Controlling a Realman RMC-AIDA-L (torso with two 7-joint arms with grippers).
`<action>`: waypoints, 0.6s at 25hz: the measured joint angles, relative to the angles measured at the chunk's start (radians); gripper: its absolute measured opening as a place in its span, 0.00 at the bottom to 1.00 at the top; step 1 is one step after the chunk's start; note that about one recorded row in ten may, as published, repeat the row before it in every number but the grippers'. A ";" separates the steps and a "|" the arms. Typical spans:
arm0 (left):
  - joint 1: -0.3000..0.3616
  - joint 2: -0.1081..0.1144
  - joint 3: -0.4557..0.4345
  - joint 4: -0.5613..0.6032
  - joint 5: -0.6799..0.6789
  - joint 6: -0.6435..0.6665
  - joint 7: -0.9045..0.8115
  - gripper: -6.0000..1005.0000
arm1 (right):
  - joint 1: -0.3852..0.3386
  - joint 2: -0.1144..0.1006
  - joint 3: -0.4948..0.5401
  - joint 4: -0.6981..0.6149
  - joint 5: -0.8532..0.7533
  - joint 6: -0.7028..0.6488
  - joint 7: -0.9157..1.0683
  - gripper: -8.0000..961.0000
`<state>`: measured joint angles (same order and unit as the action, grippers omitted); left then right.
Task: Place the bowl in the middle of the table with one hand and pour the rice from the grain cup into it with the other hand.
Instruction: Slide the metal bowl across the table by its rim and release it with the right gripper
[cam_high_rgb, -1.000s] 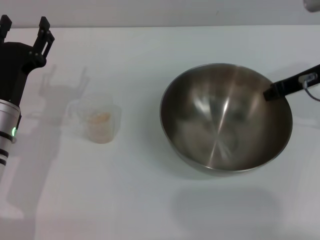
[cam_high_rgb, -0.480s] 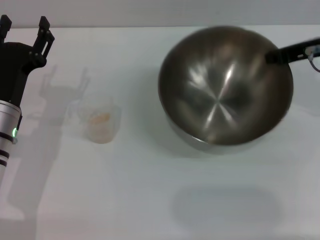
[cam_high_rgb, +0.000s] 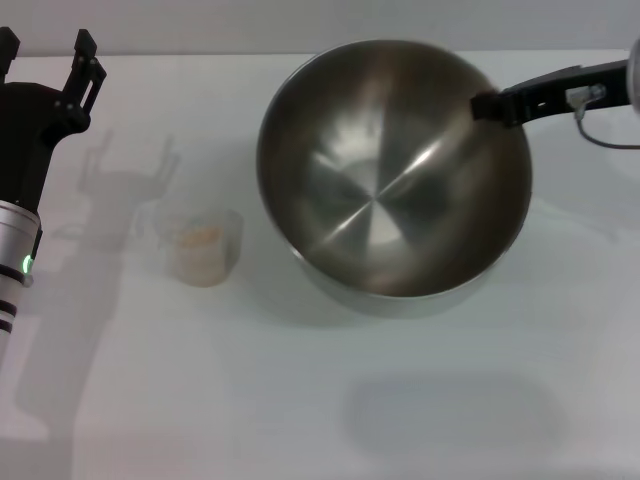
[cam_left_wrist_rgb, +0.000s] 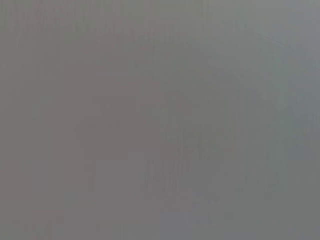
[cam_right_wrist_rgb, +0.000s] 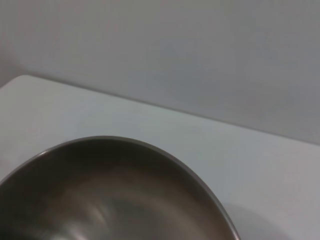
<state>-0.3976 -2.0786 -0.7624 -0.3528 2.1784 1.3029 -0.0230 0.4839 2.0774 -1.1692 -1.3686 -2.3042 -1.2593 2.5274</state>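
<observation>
Table (cam_high_rgb: 320, 400) carries the cup (cam_high_rgb: 203, 245) of rice (cam_high_rgb: 203, 235) at left. Bowl (cam_high_rgb: 392, 170) hangs tilted, right gripper (cam_high_rgb: 487, 106) pinching its rim. Left gripper (cam_high_rgb: 45, 55) waits spread. Step: bowl placement; next, lower it level at centre.

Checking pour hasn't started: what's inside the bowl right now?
Nothing visible: the bowl interior is bare steel in the head view. The right tool grips its rim, covering that small patch. The rice sits in the grain cup.
</observation>
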 joint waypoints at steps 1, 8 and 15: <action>0.000 0.000 0.000 0.000 0.000 0.000 0.000 0.81 | 0.006 0.000 -0.003 0.013 0.003 -0.002 -0.001 0.03; 0.000 0.000 0.000 0.000 -0.003 0.000 0.000 0.81 | 0.046 -0.001 -0.013 0.116 0.004 -0.004 -0.005 0.03; 0.000 0.000 -0.004 0.001 -0.003 0.000 0.000 0.81 | 0.069 -0.002 -0.013 0.184 0.005 -0.008 -0.005 0.04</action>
<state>-0.3972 -2.0785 -0.7669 -0.3522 2.1751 1.3027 -0.0230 0.5533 2.0752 -1.1827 -1.1844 -2.2994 -1.2668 2.5225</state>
